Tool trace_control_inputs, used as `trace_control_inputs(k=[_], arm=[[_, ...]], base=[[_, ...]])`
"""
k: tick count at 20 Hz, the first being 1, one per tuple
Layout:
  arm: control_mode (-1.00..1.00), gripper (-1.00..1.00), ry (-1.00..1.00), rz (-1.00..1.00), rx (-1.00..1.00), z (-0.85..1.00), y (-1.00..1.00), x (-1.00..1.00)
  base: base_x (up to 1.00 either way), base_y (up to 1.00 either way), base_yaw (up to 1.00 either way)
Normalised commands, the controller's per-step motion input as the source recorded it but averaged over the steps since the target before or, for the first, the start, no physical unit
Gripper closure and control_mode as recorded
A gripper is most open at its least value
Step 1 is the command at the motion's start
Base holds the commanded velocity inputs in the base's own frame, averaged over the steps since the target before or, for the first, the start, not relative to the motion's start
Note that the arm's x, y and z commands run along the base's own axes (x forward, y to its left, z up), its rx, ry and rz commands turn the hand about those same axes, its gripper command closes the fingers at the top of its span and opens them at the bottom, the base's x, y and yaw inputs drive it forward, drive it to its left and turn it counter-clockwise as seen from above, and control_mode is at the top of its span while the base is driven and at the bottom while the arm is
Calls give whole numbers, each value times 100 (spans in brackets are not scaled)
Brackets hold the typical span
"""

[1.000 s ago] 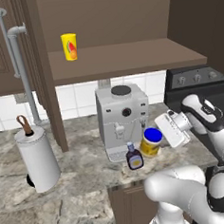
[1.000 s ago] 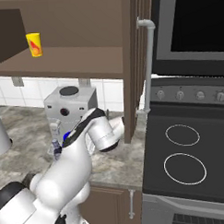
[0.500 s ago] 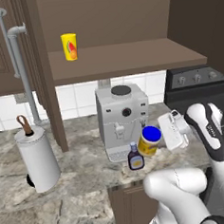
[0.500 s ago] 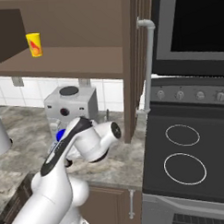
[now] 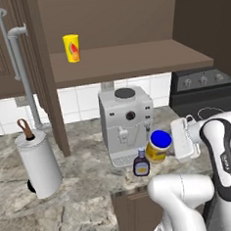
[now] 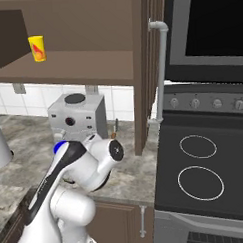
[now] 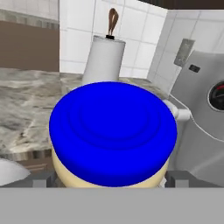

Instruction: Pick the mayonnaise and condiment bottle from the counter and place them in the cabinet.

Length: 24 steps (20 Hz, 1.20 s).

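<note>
Blue fills most of the hand view: the wide lid of the mayonnaise [image 7: 113, 131] sits right in front of the pincer [image 7: 107, 181], its pale yellow body dropping between the two finger tips [image 7: 43, 180], which stand spread on either side of the jar with no room left at either flank. The pincer is gripping the jar, held wide apart by its width. From the left base view the pincer [image 5: 174, 143] hangs at the jar's right side, level with the mayonnaise [image 5: 157, 146], which stands on the marbled bench [image 5: 89, 188]. Just beyond the jar from the pincer, at its lower left in that view, stands the condiment bottle [image 5: 141, 162], small, dark and upright, close to the jar; whether they touch I cannot tell. Behind both is a grey coffee machine [image 5: 126, 123], and farther off past the jar a white paper towel roll [image 5: 38, 162]. High above the pincer the cabinet [image 5: 133, 62] is open, with a yellow cup [image 5: 71, 48] on its shelf board.
</note>
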Motion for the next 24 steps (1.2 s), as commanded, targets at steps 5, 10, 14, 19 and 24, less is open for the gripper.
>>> trace_control_inputs(k=[5,10,14,19,24], arm=[[-100,100,-1,-16,3,46,0,-12],[-100,100,-1,-22,7,58,0,-7],[-100,100,0,-25,7,41,0,-15],[-100,100,0,-26,2,29,4,-30],[-100,100,-2,-27,0,27,19,-46]], base=[[0,0,0],[0,0,0],[0,0,0],[0,0,0],[0,0,0]])
